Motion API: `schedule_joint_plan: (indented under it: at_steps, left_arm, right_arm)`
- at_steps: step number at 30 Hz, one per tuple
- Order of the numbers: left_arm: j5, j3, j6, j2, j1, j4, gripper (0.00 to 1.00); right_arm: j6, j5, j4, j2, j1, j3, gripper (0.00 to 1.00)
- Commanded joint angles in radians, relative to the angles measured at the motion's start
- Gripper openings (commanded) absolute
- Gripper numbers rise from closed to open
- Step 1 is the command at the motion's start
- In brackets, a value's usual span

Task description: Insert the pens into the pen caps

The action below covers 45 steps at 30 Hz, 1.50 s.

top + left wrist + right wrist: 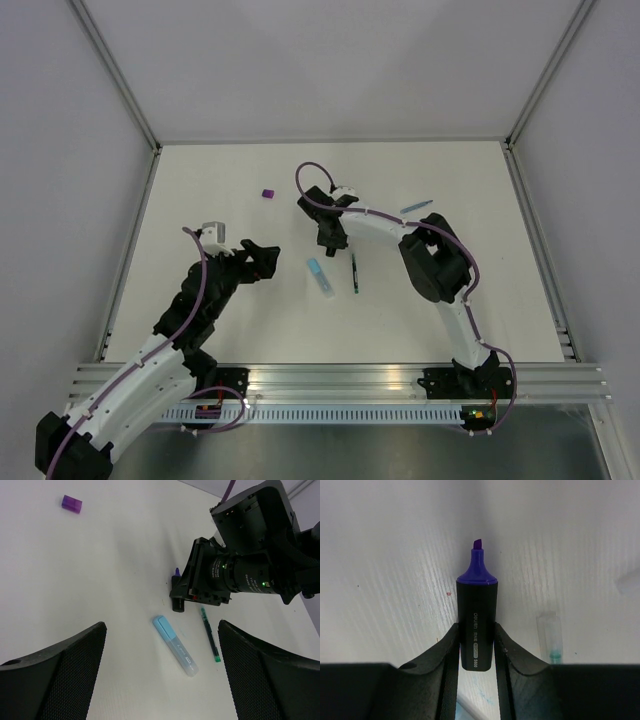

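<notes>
My right gripper (330, 236) is shut on the stubby black marker (477, 625), whose purple tip (477, 544) sticks out past the fingers, low over the white table. The marker also shows in the left wrist view (177, 600). The purple cap (268, 193) lies apart on the far side, just left (72, 503) of the middle. The light-blue highlighter (321, 276) and the thin dark pen (354, 275) lie side by side just near of the right gripper. The thin blue pen (417, 206) lies at the far right. My left gripper (265, 262) is open and empty, left of the highlighter (175, 645).
The table (220, 320) is walled on three sides by white panels with aluminium posts. The right arm's body (435, 262) stands over the right middle. A clear, green-tinted end of the thin dark pen (550, 637) lies right of the held marker.
</notes>
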Motion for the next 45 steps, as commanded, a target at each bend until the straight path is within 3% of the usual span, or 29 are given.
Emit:
schedule_joint_plan:
  at_steps: [1, 6, 11, 15, 24, 30, 42, 45]
  left_arm:
    - [0.049, 0.014, 0.005, 0.025, 0.006, 0.036, 0.96]
    - [0.196, 0.023, -0.045, 0.121, 0.078, 0.076, 0.91]
    - [0.464, 0.004, -0.125, 0.224, 0.231, 0.152, 0.9]
    - [0.553, 0.023, -0.125, 0.312, 0.248, 0.197, 0.89]
    - [0.59, 0.026, -0.113, 0.341, 0.248, 0.235, 0.89]
    - [0.623, 0.023, -0.111, 0.355, 0.248, 0.269, 0.89]
    - [0.617, 0.024, -0.125, 0.361, 0.248, 0.263, 0.84]
    - [0.627, 0.021, -0.128, 0.359, 0.247, 0.272, 0.75]
  right_arm:
    - [-0.138, -0.09, 0.166, -0.038, -0.003, -0.113, 0.0]
    - [-0.228, -0.134, 0.28, -0.116, -0.005, -0.204, 0.0]
    - [-0.308, -0.126, 0.374, -0.216, -0.006, -0.281, 0.0]
    - [-0.352, -0.181, 0.477, -0.314, -0.005, -0.384, 0.0]
    - [-0.416, -0.198, 0.599, -0.509, 0.003, -0.58, 0.0]
    - [-0.432, -0.242, 0.658, -0.612, 0.078, -0.655, 0.0]
    - [-0.388, -0.193, 0.695, -0.652, 0.279, -0.616, 0.0]
    - [-0.376, -0.172, 0.701, -0.65, 0.298, -0.606, 0.0]
